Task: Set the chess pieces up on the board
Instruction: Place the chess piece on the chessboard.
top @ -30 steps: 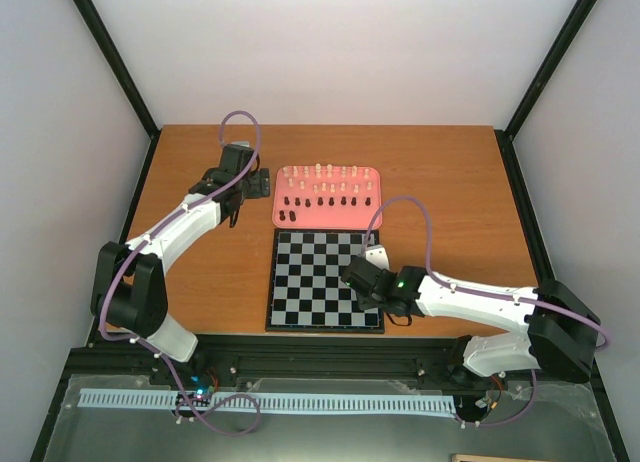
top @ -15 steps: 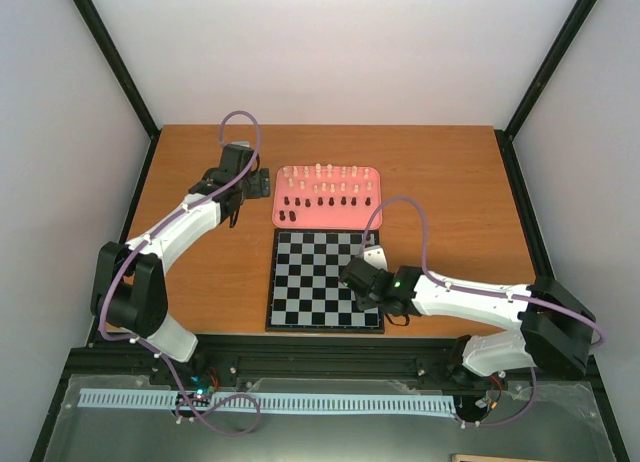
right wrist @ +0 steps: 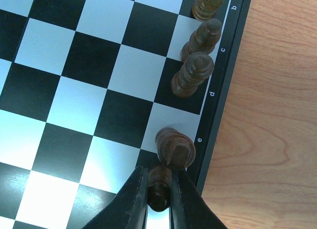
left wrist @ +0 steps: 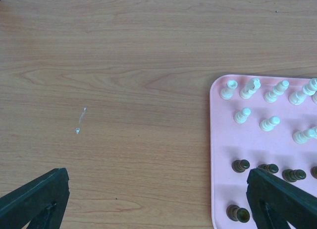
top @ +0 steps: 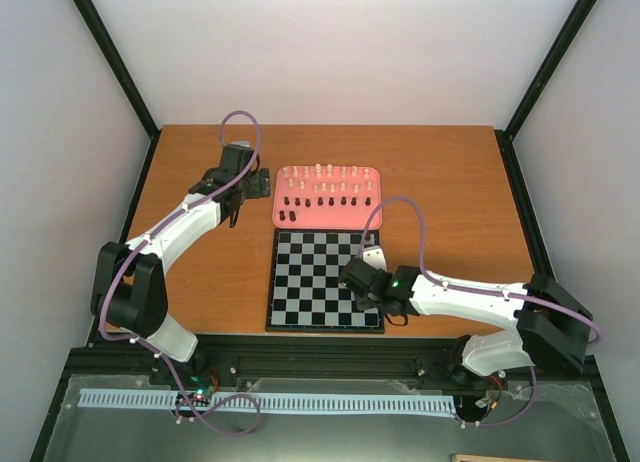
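1. Checking your right pincer [right wrist: 159, 189]: it is clenched on one dark piece [right wrist: 159, 182], held upright and low over the board [right wrist: 74, 90]. It sits at the lettered border, on the square just past the "e" mark.
2. Done so far: five dark pieces [right wrist: 192, 75] stand in a row along that border, on a, b, c, d and e. In the top view this looks like the board's right edge, but the arm hides them there.
3. The held piece is just beside the e-file piece [right wrist: 176, 147], maybe touching it. You can't tell from here whether its base is down on the square.
4. Your left pincer [left wrist: 156, 189] is released, with fingers wide apart and nothing between them. It hovers over bare surface [left wrist: 124, 65], just left of the pink tray [left wrist: 214, 140].
5. Left to do is most of the job. The tray holds cream pieces [left wrist: 270, 123] on its far side and the remaining dark pieces [left wrist: 241, 165] on its near side.
6. My read is an early stage:
   - one dark back row is about half filled
   - no cream piece shows on the board
   - every other visible square is bare
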You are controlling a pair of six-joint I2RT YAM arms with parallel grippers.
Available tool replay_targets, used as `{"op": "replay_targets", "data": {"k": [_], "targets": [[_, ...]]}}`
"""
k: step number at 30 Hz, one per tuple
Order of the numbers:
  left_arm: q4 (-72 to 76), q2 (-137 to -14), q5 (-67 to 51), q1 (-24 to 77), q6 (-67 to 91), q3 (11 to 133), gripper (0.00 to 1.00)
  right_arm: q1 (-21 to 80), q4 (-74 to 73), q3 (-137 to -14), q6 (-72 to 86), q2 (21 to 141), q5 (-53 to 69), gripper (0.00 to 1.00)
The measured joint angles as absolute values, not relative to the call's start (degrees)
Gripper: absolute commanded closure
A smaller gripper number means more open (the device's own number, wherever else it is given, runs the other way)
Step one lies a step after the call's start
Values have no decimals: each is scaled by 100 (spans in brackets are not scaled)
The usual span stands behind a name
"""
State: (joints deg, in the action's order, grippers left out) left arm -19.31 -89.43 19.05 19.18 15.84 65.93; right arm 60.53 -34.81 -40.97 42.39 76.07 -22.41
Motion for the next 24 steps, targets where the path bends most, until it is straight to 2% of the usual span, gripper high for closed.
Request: {"op": "replay_targets", "data": {"k": [4, 8, 17, 24], "targets": [[-1931, -8943, 1905, 1918, 1584, 6595, 0, 6053, -3474, -4099, 4244, 7614, -2248, 85], [-1931, -8943, 1905, 1918, 1584, 6593, 0, 6053, -3479, -4097, 4250, 7614, -2239, 75], [-1931, -8943, 1905, 1918, 1584, 6593, 0, 6053, -3498, -4095, 4254, 7518, -2202, 65], [-1931, -8943, 1903, 1918, 1584, 6593, 0, 6053, -3553, -4093, 4233, 7242, -2143, 42]]}}
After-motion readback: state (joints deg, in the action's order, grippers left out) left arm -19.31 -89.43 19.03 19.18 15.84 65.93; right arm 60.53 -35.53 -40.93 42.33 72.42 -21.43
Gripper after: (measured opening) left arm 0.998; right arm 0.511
